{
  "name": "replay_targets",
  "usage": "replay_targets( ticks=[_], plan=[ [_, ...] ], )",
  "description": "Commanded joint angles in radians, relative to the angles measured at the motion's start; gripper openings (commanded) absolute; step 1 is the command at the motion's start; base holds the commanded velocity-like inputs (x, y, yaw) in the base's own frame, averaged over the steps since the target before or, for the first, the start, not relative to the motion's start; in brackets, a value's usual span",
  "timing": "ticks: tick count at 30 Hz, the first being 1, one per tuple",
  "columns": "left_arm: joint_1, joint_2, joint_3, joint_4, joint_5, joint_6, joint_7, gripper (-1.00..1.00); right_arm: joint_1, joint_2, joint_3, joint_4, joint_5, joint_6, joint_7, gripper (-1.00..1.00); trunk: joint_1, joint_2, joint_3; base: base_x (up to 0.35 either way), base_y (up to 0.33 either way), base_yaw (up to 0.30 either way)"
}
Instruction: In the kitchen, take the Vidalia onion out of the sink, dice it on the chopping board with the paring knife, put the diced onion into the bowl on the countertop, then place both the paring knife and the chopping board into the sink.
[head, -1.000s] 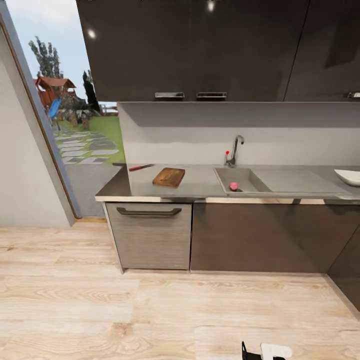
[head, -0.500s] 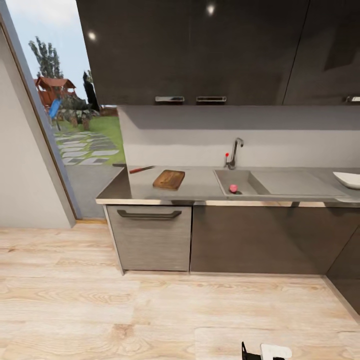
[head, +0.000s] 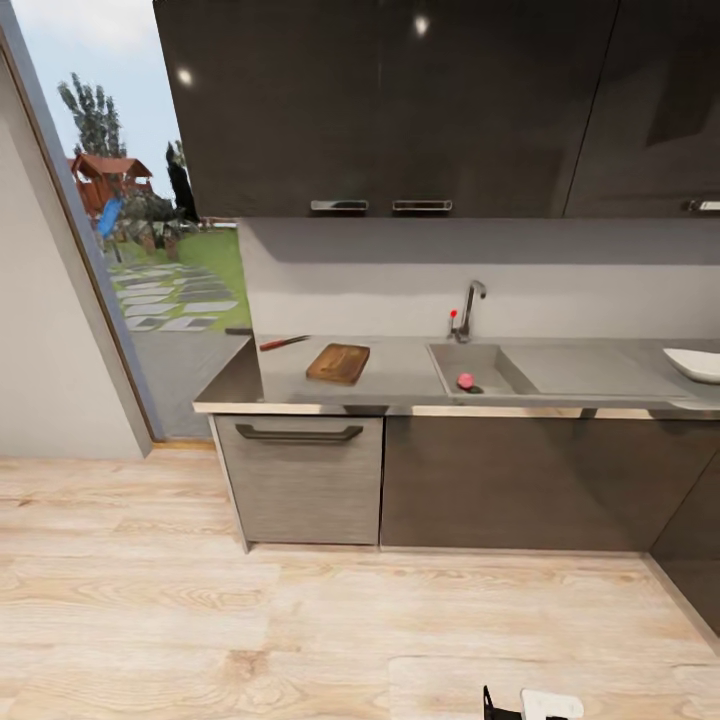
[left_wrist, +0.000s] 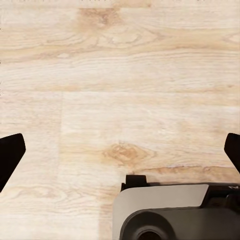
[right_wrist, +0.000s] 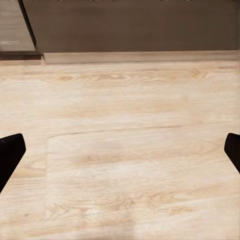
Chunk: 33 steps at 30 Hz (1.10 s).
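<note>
Nearest, both arms hang low over the pale wood floor (head: 200, 620): the left gripper (left_wrist: 120, 150) has its fingertips spread to the frame's sides with nothing between them, above part of the robot's grey base (left_wrist: 165, 212), and the right gripper (right_wrist: 120, 150) is likewise wide apart and empty, facing the dark cabinets (right_wrist: 130, 25) and their kickboard. Farther off stands the counter (head: 400, 375), well apart from the robot. Near its left end lies the board (head: 338, 363), with the knife (head: 284, 343) just beyond it toward the left back corner, apart from the board. To the right is the sink (head: 478, 370), the onion (head: 465, 380) lying in it beside the drain, under the tap (head: 466, 310) at the back edge. The bowl (head: 696, 364) sits at the counter's far right. The step in hand looks like the approach: it would go best by rolling straight toward the sink front, stopping close enough that an arm can reach down into the basin, and raising the arms clear of the counter edge before closing in. No brand, label or writing is legible anywhere.
</note>
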Motion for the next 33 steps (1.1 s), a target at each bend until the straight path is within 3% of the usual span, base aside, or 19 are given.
replay_targets(
  ticks=[1,33],
  plan=[
    [0.0,0.0,0.001,0.0,0.001,-0.002,0.0,1.0,0.0,0.0,0.001,0.0,0.0,-0.002,-0.004,1.0,-0.004,0.007,0.002,0.0,0.0,0.0],
    [0.0,0.0,0.001,0.0,0.001,-0.002,0.002,1.0,0.0,0.0,0.001,0.013,0.0,-0.003,-0.004,1.0,-0.127,0.231,0.103,0.0,0.0,0.0]
  ],
)
